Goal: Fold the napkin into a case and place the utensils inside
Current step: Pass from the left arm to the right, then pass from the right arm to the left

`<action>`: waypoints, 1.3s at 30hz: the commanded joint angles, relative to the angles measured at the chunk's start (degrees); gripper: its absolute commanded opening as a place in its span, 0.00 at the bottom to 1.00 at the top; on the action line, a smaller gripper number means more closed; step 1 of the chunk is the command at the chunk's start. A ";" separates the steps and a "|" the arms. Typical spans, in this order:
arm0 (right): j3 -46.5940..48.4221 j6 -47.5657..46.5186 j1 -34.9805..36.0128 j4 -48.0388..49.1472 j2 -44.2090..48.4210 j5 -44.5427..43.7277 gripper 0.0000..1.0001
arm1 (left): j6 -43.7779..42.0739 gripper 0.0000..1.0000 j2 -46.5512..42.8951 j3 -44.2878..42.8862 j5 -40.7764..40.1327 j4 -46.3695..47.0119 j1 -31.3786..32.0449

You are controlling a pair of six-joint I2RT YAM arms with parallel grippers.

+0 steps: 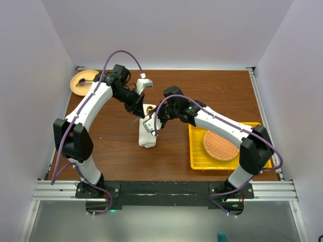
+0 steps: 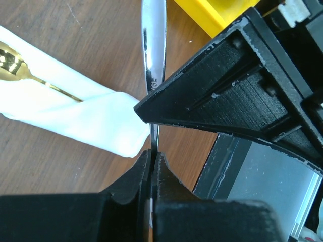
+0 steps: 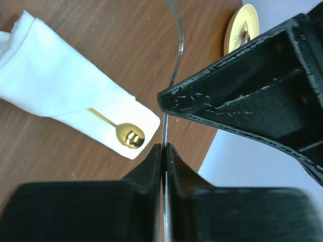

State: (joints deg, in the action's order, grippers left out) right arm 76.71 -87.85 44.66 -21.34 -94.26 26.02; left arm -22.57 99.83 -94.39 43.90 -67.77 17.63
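The case [image 1: 148, 136] lies folded on the desk [image 1: 116, 146], with a gold spoon [image 3: 130, 135] tucked inside and its bowl poking out one end. The second utensil [image 2: 154, 45] hangs high above the case's far end, clear of the cloth. It looks light, stiff and slick, and likely to swivel in a thin pinch, so the flat of the handle is the place to hold. The left tool [image 2: 153, 155] and right tool [image 3: 164, 147] are both pressed together on it. The soft case may slide when nudged.

The case [image 1: 147, 136] is plain cream-white, the spoon [image 3: 130, 135] gold, the second utensil [image 2: 154, 40] shiny metallic, the tray [image 1: 198, 159] yellow, the woven mat [image 1: 220, 145] orange.
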 commanded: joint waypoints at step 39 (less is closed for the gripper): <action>14.52 127.49 -6.61 36.81 -8.84 -9.06 0.00 | 60.00 0.32 -21.43 19.50 -21.14 62.23 -6.82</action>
State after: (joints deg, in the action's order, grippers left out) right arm 90.59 40.64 37.95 11.77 -106.65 20.60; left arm 34.24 79.13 -73.95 24.16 -5.02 10.66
